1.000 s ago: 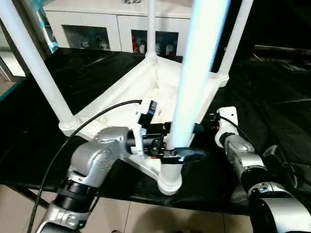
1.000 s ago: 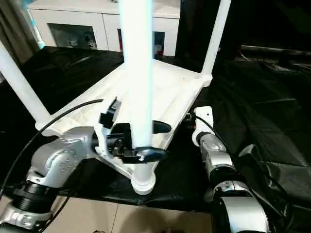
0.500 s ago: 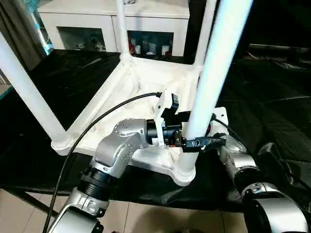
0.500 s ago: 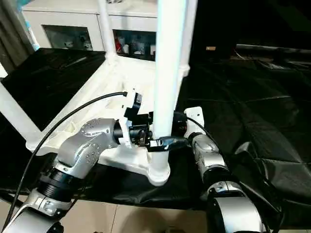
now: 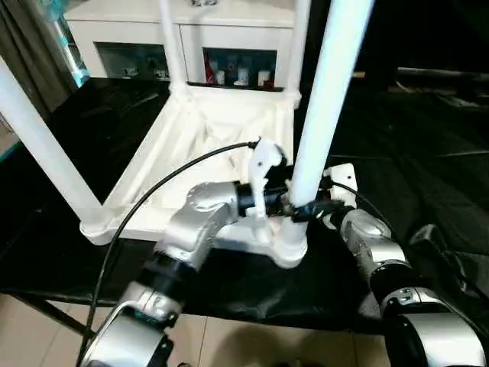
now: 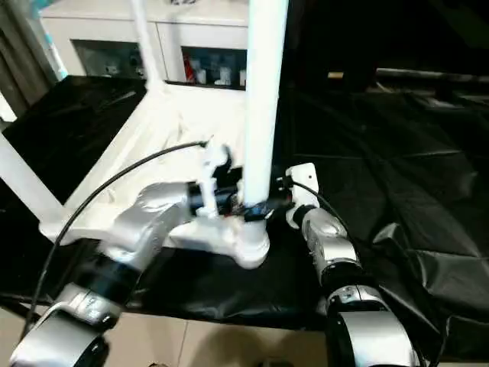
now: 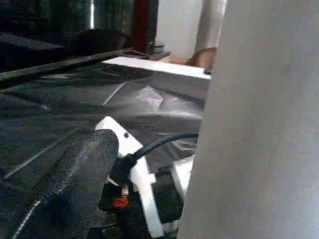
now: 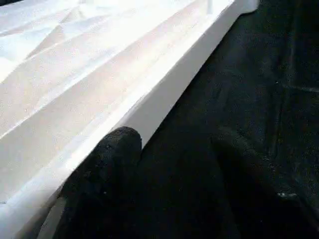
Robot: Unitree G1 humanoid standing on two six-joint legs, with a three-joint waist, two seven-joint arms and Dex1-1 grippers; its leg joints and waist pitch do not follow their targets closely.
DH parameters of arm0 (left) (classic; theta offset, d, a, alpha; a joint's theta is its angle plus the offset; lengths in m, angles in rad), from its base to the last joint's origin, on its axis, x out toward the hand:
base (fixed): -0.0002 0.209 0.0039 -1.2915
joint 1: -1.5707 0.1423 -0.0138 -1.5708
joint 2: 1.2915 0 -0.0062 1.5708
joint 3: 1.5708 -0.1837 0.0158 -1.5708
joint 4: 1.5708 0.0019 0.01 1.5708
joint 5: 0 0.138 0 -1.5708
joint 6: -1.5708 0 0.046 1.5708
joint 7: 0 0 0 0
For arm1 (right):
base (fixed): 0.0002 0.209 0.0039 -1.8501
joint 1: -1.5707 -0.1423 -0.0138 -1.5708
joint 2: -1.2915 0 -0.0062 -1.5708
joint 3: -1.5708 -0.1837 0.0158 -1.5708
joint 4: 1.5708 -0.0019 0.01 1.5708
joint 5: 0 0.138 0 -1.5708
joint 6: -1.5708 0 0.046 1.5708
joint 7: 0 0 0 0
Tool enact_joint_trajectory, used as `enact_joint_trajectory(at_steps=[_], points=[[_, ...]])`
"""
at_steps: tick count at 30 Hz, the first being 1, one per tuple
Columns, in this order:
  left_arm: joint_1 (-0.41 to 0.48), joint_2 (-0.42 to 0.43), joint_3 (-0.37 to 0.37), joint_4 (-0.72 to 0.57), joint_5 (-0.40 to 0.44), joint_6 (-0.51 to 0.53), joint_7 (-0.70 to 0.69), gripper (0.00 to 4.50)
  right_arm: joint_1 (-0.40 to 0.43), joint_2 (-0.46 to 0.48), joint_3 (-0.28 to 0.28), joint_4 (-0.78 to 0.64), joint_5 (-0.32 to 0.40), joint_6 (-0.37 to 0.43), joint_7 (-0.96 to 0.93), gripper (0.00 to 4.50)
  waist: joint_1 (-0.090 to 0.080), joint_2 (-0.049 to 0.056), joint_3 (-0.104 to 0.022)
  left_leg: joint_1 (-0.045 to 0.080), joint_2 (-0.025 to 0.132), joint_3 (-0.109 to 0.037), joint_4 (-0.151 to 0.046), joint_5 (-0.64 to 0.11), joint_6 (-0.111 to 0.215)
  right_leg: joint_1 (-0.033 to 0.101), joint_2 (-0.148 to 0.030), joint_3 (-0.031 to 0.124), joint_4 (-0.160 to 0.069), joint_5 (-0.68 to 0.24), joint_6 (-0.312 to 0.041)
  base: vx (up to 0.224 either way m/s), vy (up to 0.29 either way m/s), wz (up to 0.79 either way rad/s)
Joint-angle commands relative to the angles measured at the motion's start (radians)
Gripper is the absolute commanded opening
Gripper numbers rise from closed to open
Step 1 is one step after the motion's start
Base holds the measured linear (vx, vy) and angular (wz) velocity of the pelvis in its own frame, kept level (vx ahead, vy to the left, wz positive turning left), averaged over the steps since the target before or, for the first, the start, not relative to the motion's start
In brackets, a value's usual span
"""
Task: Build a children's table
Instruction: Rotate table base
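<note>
The children's table [image 5: 206, 130] lies upside down on the black sheet, with all four white legs pointing up. Its nearest leg [image 5: 325, 99] rises from the front right corner socket [image 5: 290, 246]. My left gripper [image 5: 304, 210] is open, with that leg between its fingers low down. In the left wrist view a gap shows between one black finger [image 7: 75, 184] and the leg [image 7: 259, 124]. My right gripper [image 6: 281, 205] sits just right of the same corner, nearly closed. One of its fingers [image 8: 112, 159] rests beside the tabletop's rim [image 8: 149, 94], and only black sheet lies between the fingers.
The large black-sheeted table [image 5: 412, 153] stretches right and back, its front edge just below the near corner socket. A white cabinet with glass doors [image 5: 191, 46] stands behind. My left arm's black cable [image 5: 168, 180] arcs over the tabletop.
The children's table has swung round on the sheet from corner-on to nearly square. My left gripper moved right with the near leg, ending close to my right gripper.
</note>
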Motion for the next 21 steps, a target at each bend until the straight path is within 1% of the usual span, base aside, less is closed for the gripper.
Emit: enact_joint_trajectory(at_steps=[1,2,3,4,5,6,7,8,9,10,11,12,13,14,15,16,17,18,19,20,21], points=[[0.013,0.028,-0.007,-0.010,0.006,0.000,-0.044,4.44,0.055,-0.037,-0.043,-0.131,0.040,-0.002,0.014,2.78,0.016,0.019,-0.074,0.005,0.059,-0.046,-0.064,-0.187,0.082,0.064,-0.086,0.057,-0.081,-0.198,-0.249,0.000,0.000,0.00],[0.015,0.031,-0.007,-0.013,0.004,0.002,-0.050,4.44,0.059,-0.039,-0.046,-0.140,0.043,-0.001,0.016,2.78,0.024,-0.001,-0.078,0.004,0.061,-0.043,-0.063,-0.156,0.109,0.066,-0.081,0.058,-0.074,-0.152,-0.245,0.000,0.000,0.00],[0.034,0.053,-0.009,-0.046,-0.025,0.043,-0.105,4.44,0.098,-0.056,-0.064,-0.220,0.070,0.016,0.047,2.78,0.031,0.025,-0.077,0.004,0.059,-0.044,-0.062,-0.146,0.115,0.067,-0.083,0.057,-0.071,-0.147,-0.247,0.000,0.000,0.00],[0.036,0.056,-0.009,-0.050,-0.029,0.049,-0.111,4.44,0.102,-0.058,-0.065,-0.230,0.073,0.018,0.052,2.78,0.034,0.017,-0.077,0.005,0.061,-0.040,-0.061,-0.147,0.125,0.064,-0.081,0.057,-0.078,-0.154,-0.241,0.000,0.000,0.00],[0.048,0.079,-0.012,-0.063,-0.035,0.056,-0.145,4.44,0.131,-0.072,-0.063,-0.282,0.080,0.030,0.082,2.78,0.042,0.039,-0.078,0.004,0.059,-0.042,-0.059,-0.141,0.129,0.065,-0.080,0.054,-0.073,-0.166,-0.240,0.000,0.000,0.00],[0.053,0.098,-0.015,-0.064,-0.036,0.052,-0.175,4.44,0.153,-0.087,-0.059,-0.322,0.086,0.038,0.107,2.78,0.043,0.027,-0.077,0.004,0.058,-0.038,-0.058,-0.148,0.131,0.063,-0.079,0.054,-0.079,-0.192,-0.230,0.000,0.000,0.00],[0.059,0.119,-0.016,-0.062,-0.038,0.051,-0.204,4.44,0.178,-0.101,-0.052,-0.363,0.092,0.047,0.134,2.78,0.049,0.046,-0.075,0.004,0.055,-0.041,-0.057,-0.150,0.132,0.062,-0.078,0.051,-0.081,-0.210,-0.220,0.000,0.000,0.00],[0.062,0.144,-0.017,-0.054,-0.037,0.050,-0.234,4.44,0.204,-0.120,-0.045,-0.407,0.101,0.060,0.166,2.78,0.049,0.038,-0.073,0.005,0.055,-0.038,-0.059,-0.163,0.135,0.059,-0.075,0.052,-0.087,-0.240,-0.202,0.000,0.000,0.00],[0.063,0.186,-0.021,-0.038,-0.026,0.043,-0.275,4.44,0.240,-0.150,-0.030,-0.465,0.106,0.077,0.208,2.78,0.051,0.040,-0.075,0.004,0.056,-0.040,-0.059,-0.163,0.133,0.060,-0.076,0.051,-0.085,-0.252,-0.197,0.000,0.000,0.00],[0.063,0.245,-0.028,-0.014,-0.003,0.031,-0.324,4.44,0.283,-0.189,-0.011,-0.537,0.110,0.107,0.261,2.78,0.057,0.044,-0.074,0.005,0.054,-0.042,-0.060,-0.165,0.134,0.057,-0.074,0.052,-0.089,-0.303,-0.163,0.000,0.000,0.00],[0.062,0.267,-0.026,0.000,0.006,0.020,-0.340,4.44,0.298,-0.205,-0.002,-0.558,0.103,0.114,0.273,2.78,0.056,0.047,-0.072,0.004,0.056,-0.043,-0.062,-0.169,0.131,0.056,-0.075,0.051,-0.090,-0.318,-0.156,0.000,0.000,0.00],[0.061,0.272,-0.026,0.004,0.008,0.018,-0.344,4.44,0.302,-0.209,0.001,-0.563,0.102,0.115,0.276,2.78,0.057,0.037,-0.073,0.003,0.054,-0.045,-0.064,-0.166,0.121,0.057,-0.075,0.050,-0.090,-0.348,-0.140,0.000,0.000,0.00],[0.060,0.287,-0.023,0.015,0.014,0.010,-0.355,4.44,0.313,-0.220,0.007,-0.578,0.096,0.120,0.283,2.78,0.056,0.043,-0.072,0.005,0.054,-0.045,-0.063,-0.169,0.113,0.053,-0.075,0.050,-0.092,-0.360,-0.138,0.000,0.000,0.00],[0.058,0.310,-0.026,0.034,0.036,-0.011,-0.357,4.44,0.330,-0.236,0.012,-0.607,0.097,0.145,0.294,2.78,0.059,0.035,-0.072,0.006,0.055,-0.047,-0.065,-0.171,0.107,0.052,-0.076,0.051,-0.094,-0.377,-0.132,0.000,0.000,0.00],[0.056,0.330,-0.029,0.044,0.053,-0.021,-0.358,4.44,0.353,-0.254,0.020,-0.645,0.096,0.169,0.309,2.78,0.057,0.022,-0.070,0.005,0.056,-0.045,-0.067,-0.174,0.103,0.051,-0.076,0.052,-0.097,-0.388,-0.127,0.000,0.000,0.00],[0.053,0.344,-0.033,0.051,0.068,-0.025,-0.358,4.44,0.374,-0.271,0.028,-0.683,0.100,0.194,0.327,2.78,0.063,0.028,-0.071,0.007,0.057,-0.046,-0.067,-0.174,0.101,0.050,-0.079,0.053,-0.095,-0.392,-0.126,0.000,0.000,0.00],[0.043,0.352,-0.038,0.065,0.079,-0.027,-0.365,4.28,0.403,-0.297,0.044,-0.736,0.113,0.227,0.368,2.78,0.065,0.014,-0.071,0.005,0.059,-0.045,-0.067,-0.164,0.103,0.051,-0.080,0.055,-0.093,-0.390,-0.119,0.000,0.000,0.00],[0.032,0.353,-0.052,0.089,0.101,-0.048,-0.361,4.28,0.427,-0.320,0.056,-0.771,0.116,0.245,0.398,2.78,0.069,0.011,-0.071,0.005,0.061,-0.045,-0.069,-0.157,0.102,0.048,-0.082,0.056,-0.093,-0.386,-0.115,0.000,0.000,0.00],[0.032,0.353,-0.052,0.089,0.101,-0.048,-0.361,4.17,0.427,-0.320,0.056,-0.771,0.116,0.245,0.398,2.78,0.071,0.015,-0.070,0.005,0.060,-0.045,-0.069,-0.160,0.104,0.047,-0.080,0.056,-0.096,-0.391,-0.110,0.000,0.000,0.00],[0.019,0.352,-0.069,0.116,0.123,-0.068,-0.357,4.09,0.448,-0.344,0.068,-0.801,0.117,0.260,0.429,2.78,0.074,0.014,-0.071,0.008,0.063,-0.045,-0.070,-0.162,0.095,0.044,-0.084,0.057,-0.095,-0.378,-0.117,0.000,0.000,0.00],[-0.002,0.345,-0.103,0.165,0.170,-0.114,-0.338,4.05,0.479,-0.383,0.084,-0.854,0.125,0.289,0.472,2.78,0.077,0.013,-0.069,0.008,0.061,-0.047,-0.072,-0.170,0.096,0.046,-0.079,0.057,-0.099,-0.375,-0.109,0.000,0.000,0.00]])
